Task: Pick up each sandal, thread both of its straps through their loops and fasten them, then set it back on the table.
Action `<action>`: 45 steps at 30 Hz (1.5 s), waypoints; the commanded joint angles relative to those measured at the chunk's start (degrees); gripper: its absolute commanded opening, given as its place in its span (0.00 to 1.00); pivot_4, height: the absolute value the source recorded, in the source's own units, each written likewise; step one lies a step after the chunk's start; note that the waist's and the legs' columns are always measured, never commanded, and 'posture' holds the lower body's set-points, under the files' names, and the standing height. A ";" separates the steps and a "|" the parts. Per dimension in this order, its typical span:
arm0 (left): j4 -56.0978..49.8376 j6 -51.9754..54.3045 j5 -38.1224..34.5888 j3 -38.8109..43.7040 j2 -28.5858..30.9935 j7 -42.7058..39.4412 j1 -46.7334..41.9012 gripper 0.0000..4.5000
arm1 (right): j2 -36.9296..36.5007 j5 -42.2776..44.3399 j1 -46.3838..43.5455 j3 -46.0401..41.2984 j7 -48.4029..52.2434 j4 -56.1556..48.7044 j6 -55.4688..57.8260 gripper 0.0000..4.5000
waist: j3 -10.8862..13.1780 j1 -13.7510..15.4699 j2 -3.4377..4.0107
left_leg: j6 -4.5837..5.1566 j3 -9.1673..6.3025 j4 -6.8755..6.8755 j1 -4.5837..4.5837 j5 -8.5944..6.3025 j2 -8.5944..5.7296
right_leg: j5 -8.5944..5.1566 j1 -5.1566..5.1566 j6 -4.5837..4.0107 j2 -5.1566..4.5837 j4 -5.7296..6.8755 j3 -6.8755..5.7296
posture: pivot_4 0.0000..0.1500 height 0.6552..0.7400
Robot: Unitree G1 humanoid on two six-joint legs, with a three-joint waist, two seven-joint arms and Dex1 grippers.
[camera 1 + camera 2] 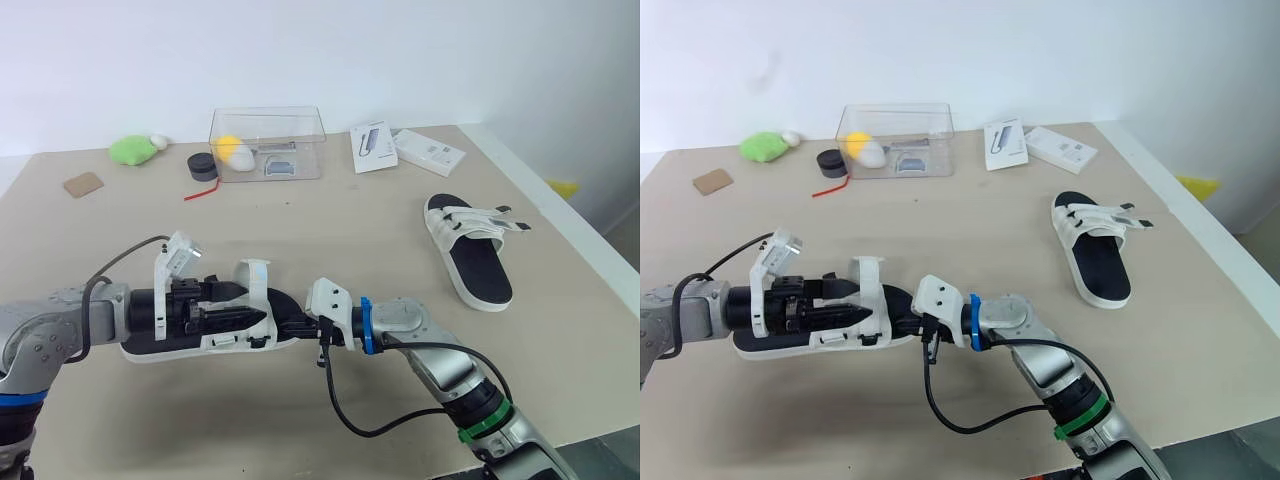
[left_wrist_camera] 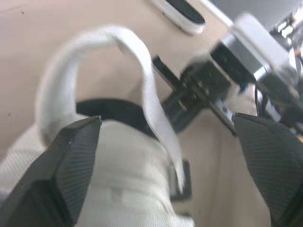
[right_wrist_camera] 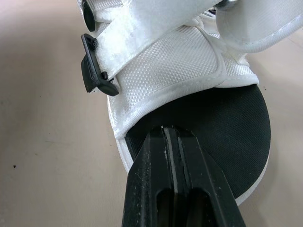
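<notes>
Right pincer, closed, touches the near sandal; left pincer stands wide around its unfastened strap; far sandal is left to do.

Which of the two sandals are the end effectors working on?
The near sandal, between the left end effector and right end effector, one strap arched up; the other sandal lies alone farther right.

Near sandal sole mostly hidden under left gripper; clear box contents too small to identify.

Lab setup — bare white wall, prop-strewn table
</notes>
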 commanded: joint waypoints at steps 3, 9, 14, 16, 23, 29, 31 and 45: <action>0.80 1.77 -1.51 1.15 -2.33 2.80 -2.33 0.69 | -0.18 -1.46 0.71 0.99 -0.63 2.03 1.18 0.00 | 0.01 -0.07 -0.02 | 0.00 0.00 0.00 -0.01 0.00 0.01 | 0.01 -0.02 0.01 0.01 0.00 0.01 | 1.00 1.00; 0.42 2.29 -0.44 0.07 -2.24 2.12 -2.51 0.29 | -0.35 -1.48 0.87 0.83 -0.76 1.79 1.32 0.00 | 0.00 -0.05 -0.02 | -0.01 -0.02 0.01 -0.02 0.01 0.01 | 0.02 -0.01 0.00 0.00 0.01 0.00 | 1.00 1.00; -3.73 2.54 1.42 -2.39 0.76 -1.21 1.22 0.01 | -0.41 -1.43 0.77 0.73 -0.68 1.91 1.27 0.00 | 0.01 -0.11 -0.01 | -0.01 0.01 -0.01 -0.02 0.01 0.00 | 0.02 -0.03 0.00 0.00 0.01 0.02 | 1.00 1.00; -4.39 2.35 1.93 -2.88 1.30 -1.93 1.95 0.01 | -0.42 -1.43 0.77 0.75 -0.63 1.96 1.17 0.00 | 0.01 -0.09 -0.02 | -0.01 0.00 0.00 -0.03 0.01 0.01 | 0.02 -0.04 0.00 0.00 0.01 0.02 | 1.00 1.00; -5.24 1.86 2.11 -1.47 1.06 -2.02 2.64 0.01 | -0.33 -1.45 0.66 0.91 -0.48 2.12 1.02 0.00 | 0.00 -0.06 -0.02 | -0.01 0.00 0.01 -0.02 0.01 0.00 | 0.02 -0.02 0.00 0.00 0.01 0.01 | 1.00 1.00; -7.82 4.89 -5.87 6.21 3.58 -2.32 4.58 0.30 | -0.37 -1.41 1.14 1.01 -0.57 1.72 1.14 0.00 | 0.01 -0.08 -0.03 | -0.01 0.00 0.01 -0.04 0.01 0.01 | 0.02 -0.04 0.00 0.00 0.01 0.02 | 1.00 1.00; -8.85 5.89 -8.51 9.92 5.27 -2.65 6.12 0.49 | -0.37 -1.42 1.30 1.05 -0.63 1.62 1.12 0.00 | 0.01 -0.17 -0.03 | -0.01 0.00 0.01 -0.04 0.01 0.03 | 0.02 -0.05 0.00 0.00 0.01 0.01 | 1.00 1.00; -26.86 0.43 -7.42 20.20 7.18 -3.61 26.94 0.98 | -0.53 -1.35 1.65 1.05 0.10 1.93 0.57 0.00 | 0.05 -0.26 0.00 | -0.02 0.04 -0.05 -0.01 0.01 0.02 | -0.07 -0.08 -0.04 -0.10 0.00 0.02 | 1.00 1.00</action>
